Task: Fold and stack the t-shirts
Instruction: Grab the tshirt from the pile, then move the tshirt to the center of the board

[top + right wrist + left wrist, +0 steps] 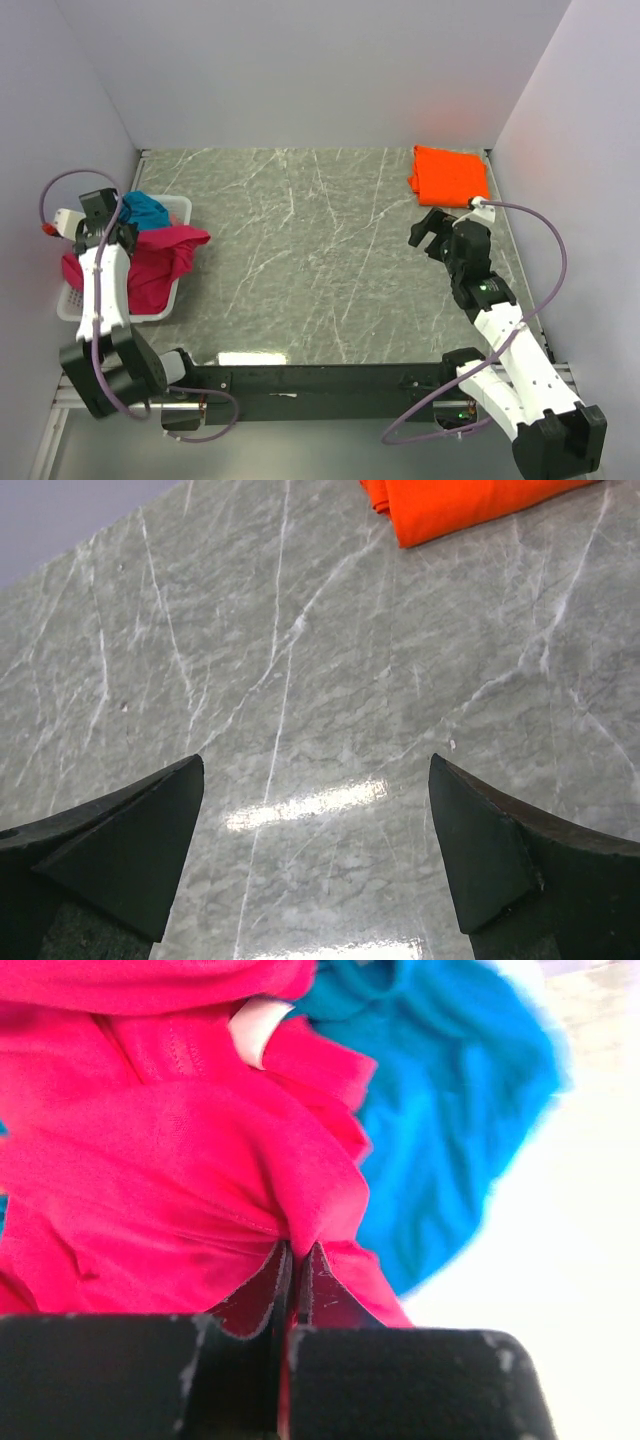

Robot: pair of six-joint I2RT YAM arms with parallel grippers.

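Left hand (297,1260) pinches magenta t-shirt (170,1160)

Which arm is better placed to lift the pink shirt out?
Left. The left tool is shut on the pink shirt in the basket; the right tool hangs open near the orange shirt.

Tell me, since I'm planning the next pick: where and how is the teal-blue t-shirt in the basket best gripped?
Probably pinch the bunched, exposed top of the teal-blue t-shirt at the far end of the white lattice basket, coming straight down from above. The basket walls block a side approach, and the magenta-pink t-shirt covers its near part.
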